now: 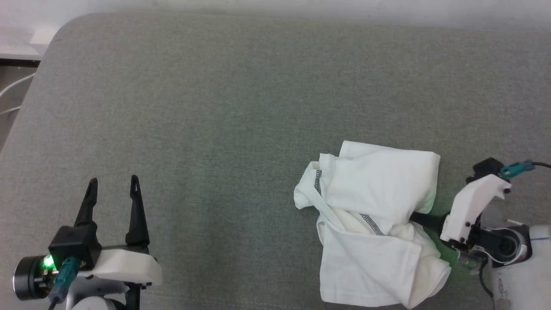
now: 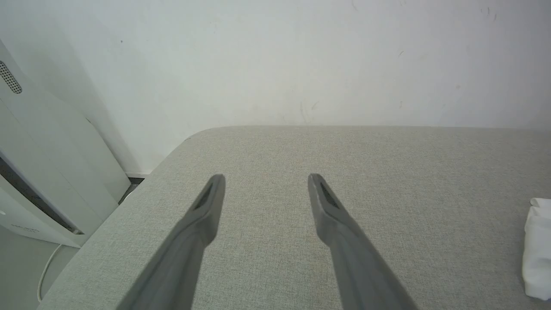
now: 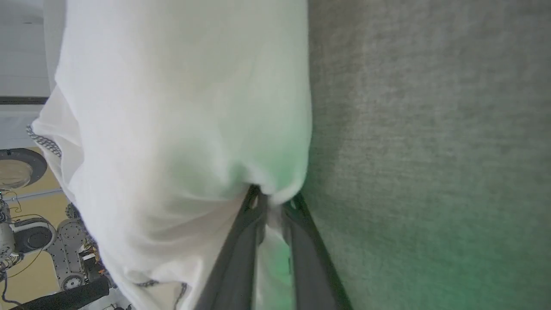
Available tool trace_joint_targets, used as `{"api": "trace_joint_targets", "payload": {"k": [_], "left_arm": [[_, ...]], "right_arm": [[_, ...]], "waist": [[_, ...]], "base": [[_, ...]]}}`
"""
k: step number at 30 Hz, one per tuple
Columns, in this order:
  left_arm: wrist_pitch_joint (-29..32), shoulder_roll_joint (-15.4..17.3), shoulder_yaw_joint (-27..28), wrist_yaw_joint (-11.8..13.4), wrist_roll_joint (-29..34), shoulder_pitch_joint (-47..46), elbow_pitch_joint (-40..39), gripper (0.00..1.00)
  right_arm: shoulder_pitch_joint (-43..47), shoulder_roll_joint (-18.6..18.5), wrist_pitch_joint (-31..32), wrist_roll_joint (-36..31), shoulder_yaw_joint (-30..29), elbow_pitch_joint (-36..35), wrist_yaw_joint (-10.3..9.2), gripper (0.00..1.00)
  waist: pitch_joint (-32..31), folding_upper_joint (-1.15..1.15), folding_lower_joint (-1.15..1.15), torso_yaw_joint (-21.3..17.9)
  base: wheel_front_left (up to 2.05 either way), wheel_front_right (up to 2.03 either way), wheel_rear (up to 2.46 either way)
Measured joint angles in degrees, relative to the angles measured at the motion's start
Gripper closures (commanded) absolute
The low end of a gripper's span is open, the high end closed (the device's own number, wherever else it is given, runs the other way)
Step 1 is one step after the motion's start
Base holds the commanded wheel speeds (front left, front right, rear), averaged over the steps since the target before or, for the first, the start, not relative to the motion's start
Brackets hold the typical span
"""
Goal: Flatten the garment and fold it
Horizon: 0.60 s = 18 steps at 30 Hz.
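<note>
Garment [image 1: 379,215]: thin white shirt, bunched and folded over itself, w/ dark grey zigzag seam stitching [image 1: 370,224] showing in two short runs. In the head view it lies at approx 4 o'clock, resting on the cushion, near edge close to the bottom of the picture. In the left wrist view one white corner [image 2: 536,249] shows at 3-4 o'clock. In the right wrist view the cloth [image 3: 172,129] covers the 9-12 o'clock part, green-tinted near the fingers.

R gripper [image 1: 419,217] comes in from the garment's 3 o'clock side, tips under the cloth edge. In the right wrist view its two dark fingers [image 3: 273,202] are drawn nearly together w/ a fold of white cloth pinched between them.

L gripper [image 1: 112,183] sits at 8 o'clock in the head view, well apart from the garment, fingers spread wide, nothing between them [image 2: 264,181]. A green light [image 1: 48,260] glows at its wrist.

Surface: grey-green woven fabric cushion [image 1: 215,107] w/ a rounded corner at 11 o'clock.

Room: plain white wall [image 2: 275,56] behind. White slab-shaped unit [image 2: 26,172] w/ a perforated grille and dark slot at 9 o'clock in the left wrist view; its tiny print is too small to read. Thin white cable [image 2: 45,267] on the floor below it. Tan floor [image 3: 43,185] w/ grey wheeled machine parts [image 3: 64,254] at 8 o'clock in the right wrist view.
</note>
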Motion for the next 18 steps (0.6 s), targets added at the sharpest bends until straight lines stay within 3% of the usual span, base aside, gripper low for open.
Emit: {"api": "trace_joint_targets", "payload": {"k": [10,18], "left_arm": [[0.4,0.0,-0.7,-0.1,0.0,0.0,0.8,0.00],[1.5,0.2,-1.3,0.3,-0.1,1.2,-0.6,0.00]], "right_arm": [[0.6,-2.1,-2.9,-4.2,7.4,-2.2,-0.08,1.00],[1.0,-12.5,-4.3,-9.7,20.9,-9.6,-0.07,1.00]], "waist": [[-3.3,0.00,0.00,-1.0],[-5.9,0.00,0.00,-4.2]], "base": [[0.00,0.00,0.00],[0.00,0.00,0.00]]}}
